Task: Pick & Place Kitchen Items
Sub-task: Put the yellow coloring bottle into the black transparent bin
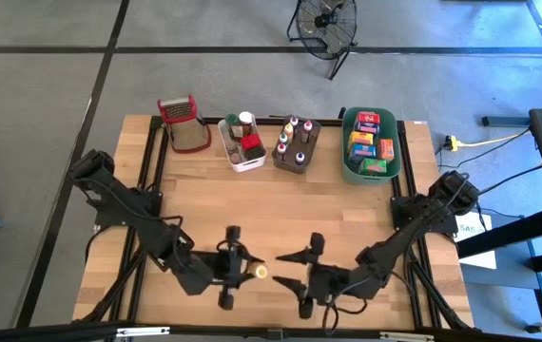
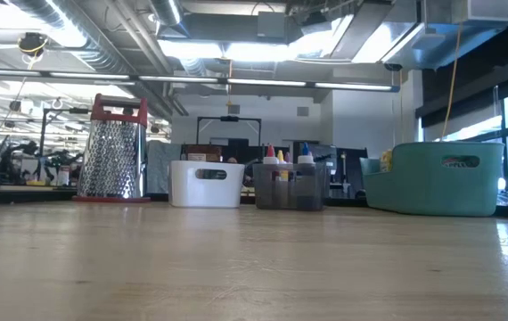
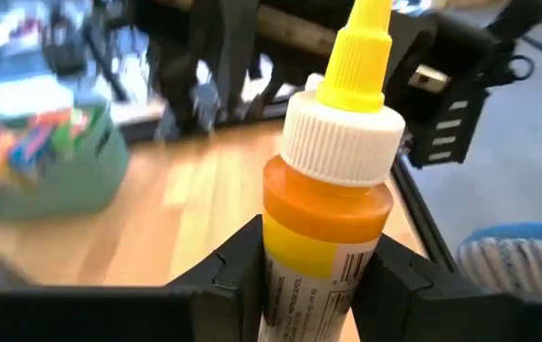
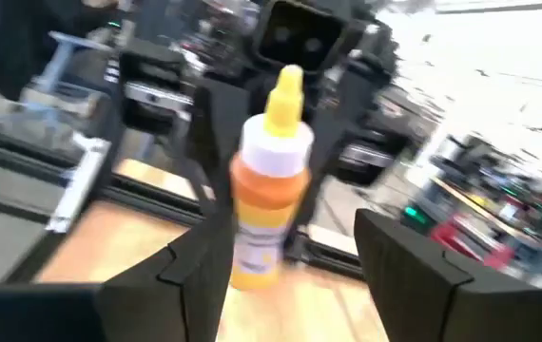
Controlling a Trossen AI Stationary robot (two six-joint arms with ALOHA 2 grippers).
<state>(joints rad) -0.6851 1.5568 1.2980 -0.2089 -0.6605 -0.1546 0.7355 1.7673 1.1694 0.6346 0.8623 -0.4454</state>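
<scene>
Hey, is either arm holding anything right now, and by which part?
The left gripper holds the yellow-capped orange bottle by its labelled lower body, cap pointing away. The right gripper is open beside it, holding nothing.

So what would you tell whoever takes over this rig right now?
Left gripper: shut on the orange bottle with the yellow nozzle, held near the table's front middle.
Right gripper: open, facing the left one just beside that bottle, holding nothing; this looks like a handover between the arms.
Along the far edge: white tub with jars, grey tub with small capped bottles, green tub with colourful boxes, and the grater to their left.
Done: most items sit in tubs. Left: place the orange bottle; which tub it belongs in I cannot tell.
</scene>
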